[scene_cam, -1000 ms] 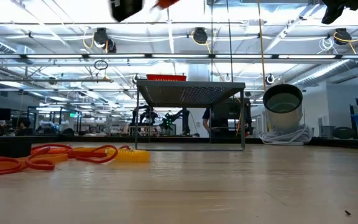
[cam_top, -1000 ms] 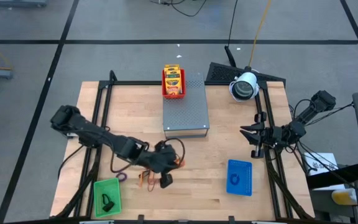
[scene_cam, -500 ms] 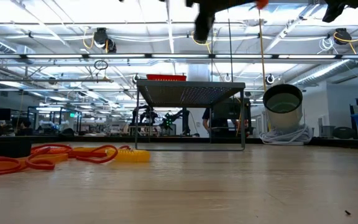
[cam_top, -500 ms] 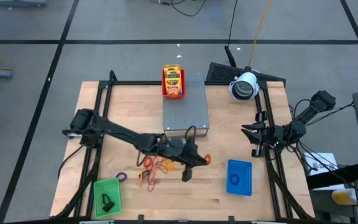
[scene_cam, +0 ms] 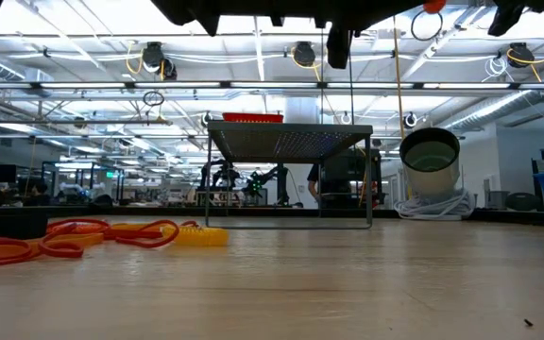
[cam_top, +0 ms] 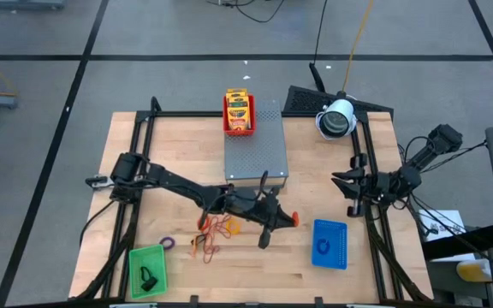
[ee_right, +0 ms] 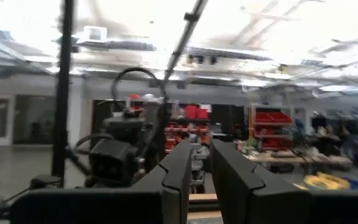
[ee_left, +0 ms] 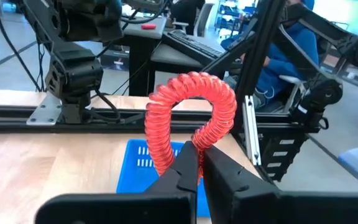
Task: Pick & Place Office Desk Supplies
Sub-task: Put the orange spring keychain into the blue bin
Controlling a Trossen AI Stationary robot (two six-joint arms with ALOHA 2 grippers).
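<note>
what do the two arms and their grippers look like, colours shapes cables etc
Both arms are black or dark grey, built of slim links between bulkier rounded joints, with dark cables looping alongside. The left arm is long and thin in the high view; the right arm shows chunky joint housings. The left gripper and the right gripper each have two flat, dark, matte fingers tapering toward the tips. No markings are legible.

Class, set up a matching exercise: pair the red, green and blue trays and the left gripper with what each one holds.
Things:
1. red tray
2. green tray
3. blue tray
4. left gripper

Holds:
a. blue band
b. red coiled band
c. crayon packet
d. dark clip

Pairs: 1-c, 2-d, 3-a, 4-b
</note>
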